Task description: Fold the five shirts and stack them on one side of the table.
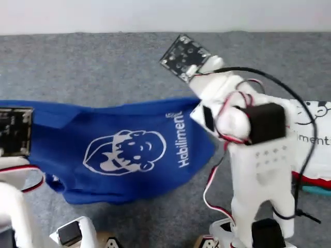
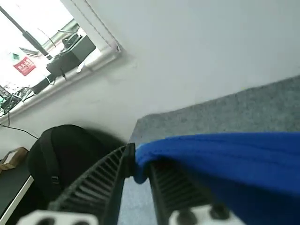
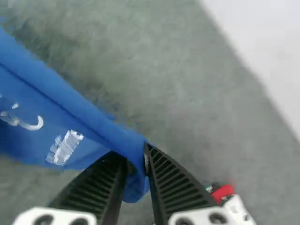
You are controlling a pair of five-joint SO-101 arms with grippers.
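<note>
Over the grey table [image 1: 103, 67], one blue shirt [image 1: 129, 150] spans two grippers, left gripper [image 2: 139, 165] and right gripper [image 3: 136, 171] each clamped on its edge; one white-topped pile [image 1: 315, 126] lies nearby.

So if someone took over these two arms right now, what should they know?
Left gripper: shut on one end of the blue shirt.
Right gripper: shut on the other end.
The shirt hangs spread between them, print up, over the table; not folded yet.
Done, probably: a pile, white on top, beside the right arm; count unclear.
Left: fold the blue shirt and add it to the pile.
</note>
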